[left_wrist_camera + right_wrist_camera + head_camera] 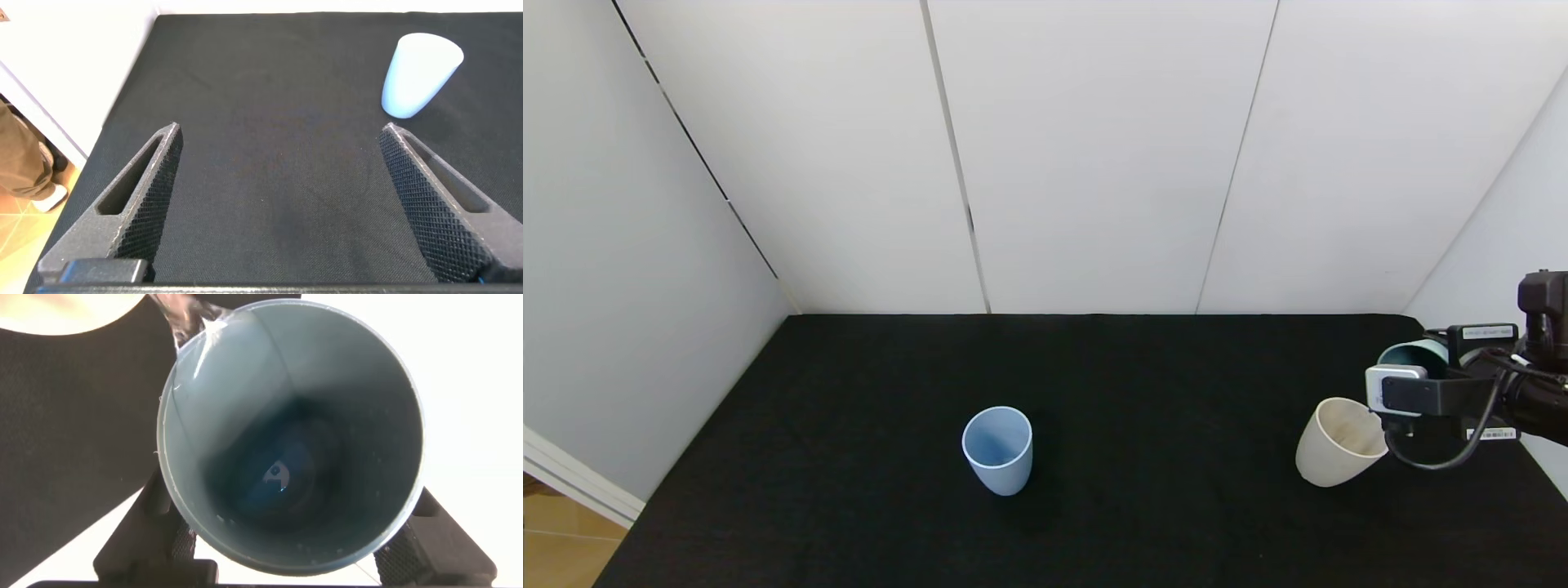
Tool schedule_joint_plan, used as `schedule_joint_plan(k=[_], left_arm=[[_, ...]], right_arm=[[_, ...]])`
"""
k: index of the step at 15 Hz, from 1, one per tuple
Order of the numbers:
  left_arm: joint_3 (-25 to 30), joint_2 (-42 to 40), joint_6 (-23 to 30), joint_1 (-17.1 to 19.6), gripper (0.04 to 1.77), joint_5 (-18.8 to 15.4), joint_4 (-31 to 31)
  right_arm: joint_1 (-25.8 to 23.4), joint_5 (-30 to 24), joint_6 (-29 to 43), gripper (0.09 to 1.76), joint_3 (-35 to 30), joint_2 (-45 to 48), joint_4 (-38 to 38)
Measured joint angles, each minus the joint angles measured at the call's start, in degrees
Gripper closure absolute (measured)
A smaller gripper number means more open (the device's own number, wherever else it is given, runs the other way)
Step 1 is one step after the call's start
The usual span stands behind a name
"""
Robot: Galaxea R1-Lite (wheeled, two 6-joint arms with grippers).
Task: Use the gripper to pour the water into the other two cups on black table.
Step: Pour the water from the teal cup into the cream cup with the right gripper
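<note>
My right gripper (pixel 1425 377) is shut on the teal cup (pixel 1413 354) at the right edge of the black table (pixel 1160 384). It holds the cup tipped on its side, just above the cream cup (pixel 1339 445). In the right wrist view the teal cup (pixel 327 400) fills the frame between the fingers (pixel 176 539). Water (pixel 186 322) runs over its rim towards the cream cup (pixel 65 310). The light blue cup (pixel 997 449) stands upright mid-table. My left gripper (pixel 279 139) is open and empty over the cloth, with the blue cup (pixel 421 73) ahead of it.
White wall panels (pixel 1094 163) close the table at the back and on both sides. The table's left edge drops to a tiled floor (pixel 556 547). Bare black cloth lies between the two cups.
</note>
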State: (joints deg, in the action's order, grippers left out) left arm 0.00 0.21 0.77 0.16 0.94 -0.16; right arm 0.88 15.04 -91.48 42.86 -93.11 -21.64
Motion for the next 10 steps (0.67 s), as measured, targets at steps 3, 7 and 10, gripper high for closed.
schedule_joint_plan(k=[3, 7, 10], left_arm=[[0.00, 0.00, 0.00, 0.00, 0.09, 0.00, 0.00], [0.00, 0.00, -0.02, 0.00, 0.09, 0.00, 0.00], [0.00, 0.00, -0.02, 0.00, 0.09, -0.01, 0.00]], right_arm=[[-0.11, -0.02, -0.02, 0.67, 0.02, -0.07, 0.15], [-0.26, -0.17, 0.11, 0.67, -0.04, -0.05, 0.22], [-0.55, -0.63, 1.12, 0.67, -0.22, 0.15, 0.22]])
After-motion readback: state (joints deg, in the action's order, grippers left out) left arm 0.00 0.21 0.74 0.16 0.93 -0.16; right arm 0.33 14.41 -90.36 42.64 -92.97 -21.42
